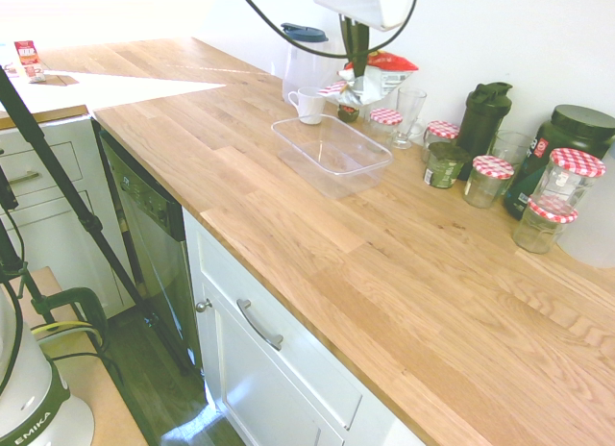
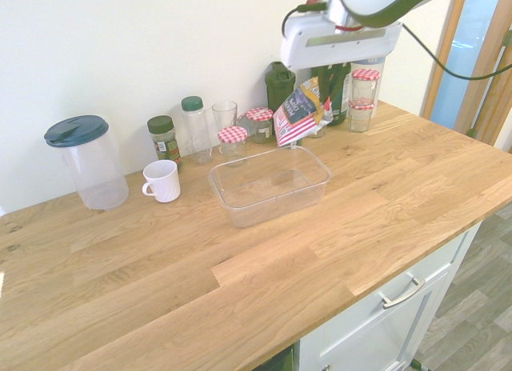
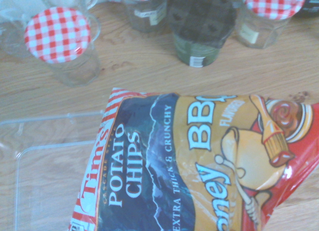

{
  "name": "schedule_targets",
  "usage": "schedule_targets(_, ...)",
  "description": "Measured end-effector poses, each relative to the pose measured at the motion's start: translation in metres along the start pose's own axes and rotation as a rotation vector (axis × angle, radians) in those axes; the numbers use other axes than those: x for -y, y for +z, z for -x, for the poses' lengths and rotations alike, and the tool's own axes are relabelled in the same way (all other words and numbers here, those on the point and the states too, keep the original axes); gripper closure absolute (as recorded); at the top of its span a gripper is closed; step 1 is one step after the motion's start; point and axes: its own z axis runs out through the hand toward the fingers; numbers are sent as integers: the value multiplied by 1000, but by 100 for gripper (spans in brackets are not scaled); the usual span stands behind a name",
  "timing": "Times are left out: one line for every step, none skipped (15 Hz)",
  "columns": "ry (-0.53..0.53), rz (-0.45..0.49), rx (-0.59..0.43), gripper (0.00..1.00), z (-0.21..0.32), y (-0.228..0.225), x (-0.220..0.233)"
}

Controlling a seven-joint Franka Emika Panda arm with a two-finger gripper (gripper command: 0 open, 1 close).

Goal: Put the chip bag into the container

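Note:
The chip bag (image 2: 298, 113) is a shiny foil bag, red with a dark blue label and red-and-white stripes. It hangs in the air from my gripper (image 2: 320, 89), which is shut on its upper edge. Its lower end dangles just over the far rim of the container (image 2: 272, 208), a shallow clear plastic tub standing on the wooden counter. From the other side, the chip bag (image 1: 371, 85) hangs under the gripper (image 1: 356, 69), just behind the container (image 1: 288, 131). In the wrist view the chip bag (image 3: 199, 166) fills the lower middle and right of the frame, with a corner of the container (image 3: 20, 152) beside it.
Along the wall stand a white mug (image 2: 162, 181), a clear pitcher with a blue lid (image 2: 85, 160), a drinking glass (image 2: 225, 115), spice jars (image 2: 162, 139), several jars with red-checked lids (image 1: 573, 175) and a dark green shaker bottle (image 1: 483, 114). The counter's front edge runs above white drawers.

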Motion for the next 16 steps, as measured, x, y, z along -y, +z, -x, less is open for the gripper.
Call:
schedule_targets(-4,23,-3,100,11,13,10)
schedule_targets(-8,47,-1,100,20,29,21)
schedule_targets(-9,70,1,100,31,47,29)
schedule_targets(-9,96,6,100,41,65,35)
schedule_targets(-11,119,9,100,52,82,40)
schedule_targets(-11,141,9,100,63,99,43)
schedule_targets(-9,159,10,100,73,113,46)
schedule_targets(-6,171,10,100,80,125,48)
schedule_targets(-1,181,14,0,84,134,49)
schedule_targets(0,187,17,0,86,139,51)
schedule_targets(2,188,18,0,85,141,52)
schedule_targets(3,188,17,0,85,142,53)
schedule_targets(3,187,18,0,87,141,54)
schedule_targets(6,187,18,0,88,141,54)
schedule_targets(8,187,19,0,89,141,55)
schedule_targets(12,188,22,0,90,142,55)
